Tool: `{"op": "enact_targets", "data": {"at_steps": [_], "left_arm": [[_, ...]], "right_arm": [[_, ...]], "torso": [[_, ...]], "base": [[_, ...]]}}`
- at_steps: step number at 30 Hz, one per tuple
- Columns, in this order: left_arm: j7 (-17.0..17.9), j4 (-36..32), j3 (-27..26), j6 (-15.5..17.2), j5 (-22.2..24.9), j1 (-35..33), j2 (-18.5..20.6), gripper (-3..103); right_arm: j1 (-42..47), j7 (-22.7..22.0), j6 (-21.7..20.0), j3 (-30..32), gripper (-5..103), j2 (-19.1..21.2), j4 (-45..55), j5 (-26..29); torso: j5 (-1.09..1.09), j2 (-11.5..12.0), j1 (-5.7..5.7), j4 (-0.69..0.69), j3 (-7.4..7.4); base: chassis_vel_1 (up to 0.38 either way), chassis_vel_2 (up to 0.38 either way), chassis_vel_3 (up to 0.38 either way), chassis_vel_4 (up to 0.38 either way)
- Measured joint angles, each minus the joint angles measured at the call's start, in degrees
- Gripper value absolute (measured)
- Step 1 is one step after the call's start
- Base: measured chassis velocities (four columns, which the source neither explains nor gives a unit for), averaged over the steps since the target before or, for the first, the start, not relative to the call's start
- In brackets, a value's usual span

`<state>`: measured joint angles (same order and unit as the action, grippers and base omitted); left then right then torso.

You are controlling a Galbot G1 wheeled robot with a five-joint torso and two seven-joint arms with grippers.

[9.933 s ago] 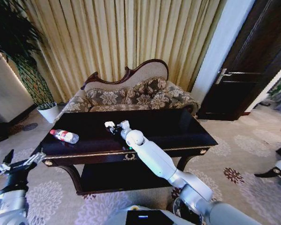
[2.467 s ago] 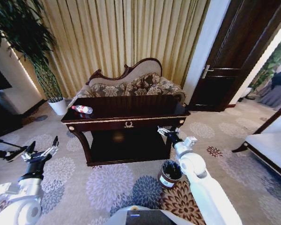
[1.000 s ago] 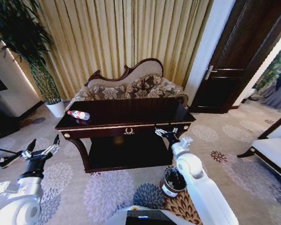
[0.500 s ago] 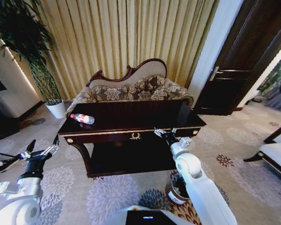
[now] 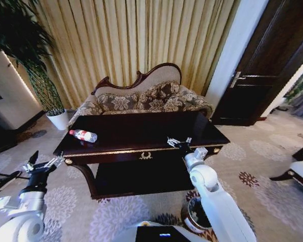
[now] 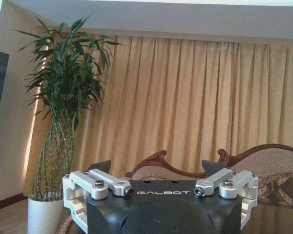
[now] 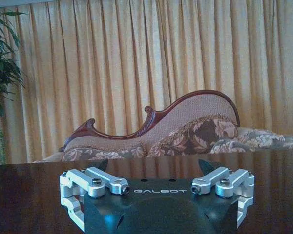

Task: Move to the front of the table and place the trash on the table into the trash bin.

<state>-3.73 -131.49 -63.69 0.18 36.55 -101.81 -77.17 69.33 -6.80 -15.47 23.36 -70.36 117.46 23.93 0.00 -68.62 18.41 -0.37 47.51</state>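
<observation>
The dark glossy table (image 5: 141, 132) with gold trim stands in front of me in the head view. On its left end lies the trash I can see, a clear plastic bottle (image 5: 83, 135) with a red label, on its side. My right gripper (image 5: 178, 141) is open and holds nothing, hovering at the table's front right edge; its wrist view looks across the tabletop (image 7: 34, 195) between spread fingers (image 7: 102, 165). My left gripper (image 5: 42, 162) is open too, held low off the table's left corner. The trash bin (image 5: 193, 218) stands on the carpet, partly hidden behind my right arm.
A patterned sofa (image 5: 141, 101) stands behind the table against gold curtains. A potted plant (image 5: 38, 85) is at the back left, a dark door (image 5: 262, 75) at the right. Patterned carpet (image 5: 252, 171) surrounds the table.
The whole head view has shifted as I drive: the table now sits closer and more centred, and the bin has slid toward the bottom edge. Both grippers stay open.
</observation>
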Motion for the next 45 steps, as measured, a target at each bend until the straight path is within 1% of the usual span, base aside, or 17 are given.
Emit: {"op": "enact_targets", "data": {"at_steps": [6,9,11,13,14,16,18,19,22,26,30,33,37,39,42,43,45], "left_arm": [[0.9,-0.6,-0.7,0.8,0.2,-0.2,0.8,100],[3.1,-1.5,-1.9,4.0,1.0,0.3,2.5,100],[8.2,-2.2,-2.7,8.2,1.6,1.5,4.1,100],[17.5,-2.8,-2.4,12.4,3.7,3.9,6.0,100],[17.5,-2.8,-2.4,12.4,3.7,3.9,6.0,100],[26.8,-2.9,-0.9,16.7,6.1,7.7,8.1,100],[28.6,-2.7,-0.3,17.5,6.3,8.7,8.7,100],[33.7,-1.9,1.9,19.4,6.9,11.3,10.1,100],[38.0,-1.2,3.9,21.2,7.7,13.7,11.5,100],[40.0,-0.2,5.6,22.6,8.8,16.0,13.0,100],[44.1,0.3,7.3,24.1,15.5,20.1,15.4,100],[49.2,0.1,7.1,26.6,27.6,24.5,19.6,100],[53.0,0.3,6.3,29.4,35.0,27.1,23.4,100],[60.2,1.9,6.6,32.6,42.6,30.4,28.0,100],[64.2,3.3,7.5,33.3,45.6,32.7,30.0,100],[67.7,6.2,9.7,33.7,47.1,35.7,31.9,100],[68.5,7.2,10.5,33.8,47.3,36.7,32.3,100]], "right_arm": [[-0.5,0.0,0.0,0.2,100,0.1,0.4,0.0],[-1.6,0.0,-0.4,-0.2,100,-0.1,0.0,0.6],[-2.8,0.0,-1.0,-0.7,100,-0.5,-0.6,1.2],[-4.1,0.0,-1.3,-1.3,100,-0.8,-1.4,1.6],[-4.1,0.0,-1.3,-1.3,100,-0.8,-1.4,1.6],[-4.6,0.0,-1.3,-1.7,100,-1.2,-2.0,1.7],[-4.5,0.0,-1.3,-1.8,100,-1.4,-2.1,1.7],[-4.0,0.0,-1.3,-1.8,100,-1.7,-2.2,1.6],[-3.1,0.0,-1.3,-1.5,100,-1.9,-2.2,1.6],[-2.2,0.0,-1.2,-0.6,100,-1.9,-2.0,1.5],[-1.2,0.0,-1.0,0.5,100,-1.8,-1.6,1.5],[-0.5,0.0,-0.9,0.8,100,-2.3,-1.2,1.2],[-0.2,0.0,-0.9,0.9,100,-3.0,-1.0,0.7],[0.2,0.0,-1.0,0.8,100,-4.0,-1.0,0.1],[0.3,0.0,-1.0,0.5,100,-4.4,-1.1,-0.4],[0.5,0.0,-1.0,0.1,100,-4.9,-1.2,-1.0],[0.5,0.0,-1.1,0.1,100,-5.0,-1.3,-1.2]], "torso": [[-0.01,0.0,-0.02,0.00,-0.01],[0.01,0.0,-0.07,0.00,-0.03],[0.01,0.0,-0.08,0.00,-0.03],[0.01,0.0,-0.07,0.02,-0.03],[0.01,0.0,-0.07,0.02,-0.03],[-0.01,0.0,-0.03,0.01,-0.01],[-0.01,0.0,-0.02,-0.01,-0.01],[-0.03,0.0,-0.02,0.00,-0.01],[0.00,0.0,-0.02,-0.01,-0.01],[0.00,0.0,-0.04,0.00,-0.02],[0.00,0.0,-0.04,-0.01,-0.02],[-0.01,0.0,-0.03,-0.01,-0.02],[0.02,0.0,-0.03,0.00,-0.02],[0.00,0.0,-0.03,0.00,-0.02],[0.01,0.0,-0.04,0.00,-0.02],[-0.01,0.0,-0.03,0.00,-0.02],[-0.02,0.0,-0.03,-0.01,-0.02]], "base": [[-0.028,0.046,0.028,-0.047],[0.000,0.000,0.000,0.000],[0.000,0.000,0.000,0.000],[0.000,0.000,0.000,0.000],[0.000,0.000,0.000,0.000],[0.000,0.000,0.000,0.000],[0.000,0.000,0.000,0.000],[0.000,0.000,0.000,0.000],[0.000,0.000,0.000,0.000],[0.000,0.000,0.000,0.000],[0.000,0.000,0.000,0.000],[0.000,0.000,0.000,0.000],[0.000,0.000,0.000,0.000],[0.000,0.000,0.000,0.000],[0.000,0.000,0.000,0.000],[0.000,0.000,0.000,0.000],[0.000,0.000,0.000,0.000]]}}
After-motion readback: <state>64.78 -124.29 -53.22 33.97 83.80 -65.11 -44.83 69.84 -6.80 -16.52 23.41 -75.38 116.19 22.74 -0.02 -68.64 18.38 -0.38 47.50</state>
